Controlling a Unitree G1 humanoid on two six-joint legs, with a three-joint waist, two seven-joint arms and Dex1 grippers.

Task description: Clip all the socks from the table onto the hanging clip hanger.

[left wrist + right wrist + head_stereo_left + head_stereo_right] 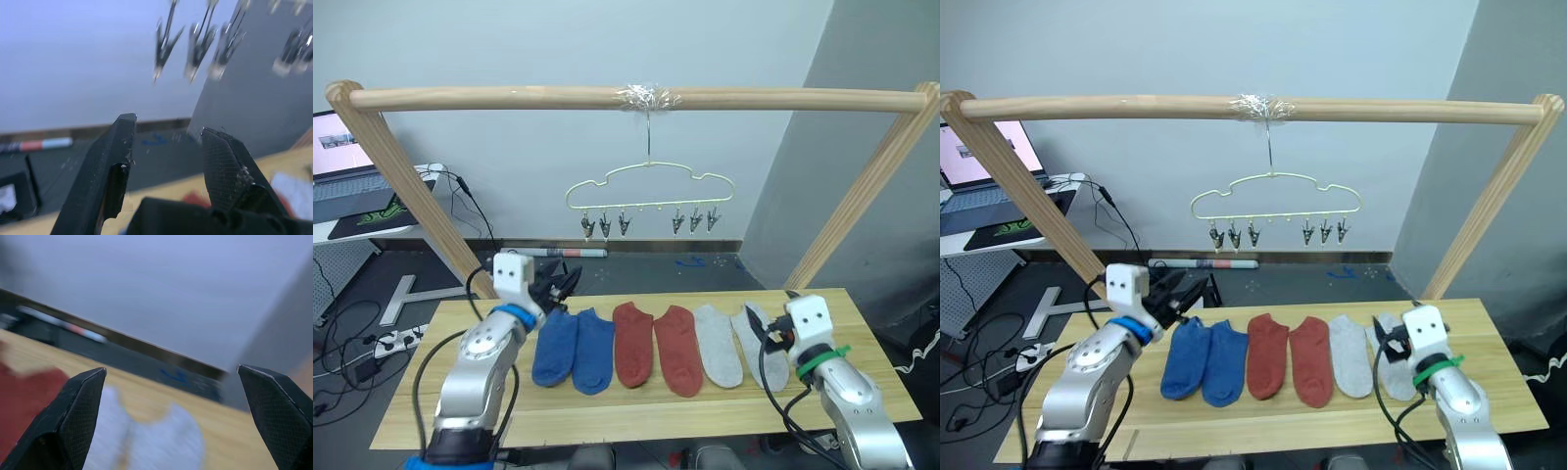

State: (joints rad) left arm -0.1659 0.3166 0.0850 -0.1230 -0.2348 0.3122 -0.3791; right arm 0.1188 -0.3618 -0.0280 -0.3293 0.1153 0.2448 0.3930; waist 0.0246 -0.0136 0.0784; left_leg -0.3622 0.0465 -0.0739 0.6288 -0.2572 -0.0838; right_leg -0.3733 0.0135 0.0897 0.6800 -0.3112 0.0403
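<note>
On the table (636, 416), six socks (656, 348) lie in a row, none clipped yet. The clip hanger (648, 196) above hangs bare. Left gripper (558, 289) and right gripper (770, 335), both spread and holding nothing, hover beside the row's ends.

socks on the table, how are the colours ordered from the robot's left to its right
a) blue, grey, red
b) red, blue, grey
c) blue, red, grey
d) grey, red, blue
c: on the table, the two blue socks lie nearest the robot's left, the two rust red socks in the middle, and the two light grey socks nearest its right.
</note>
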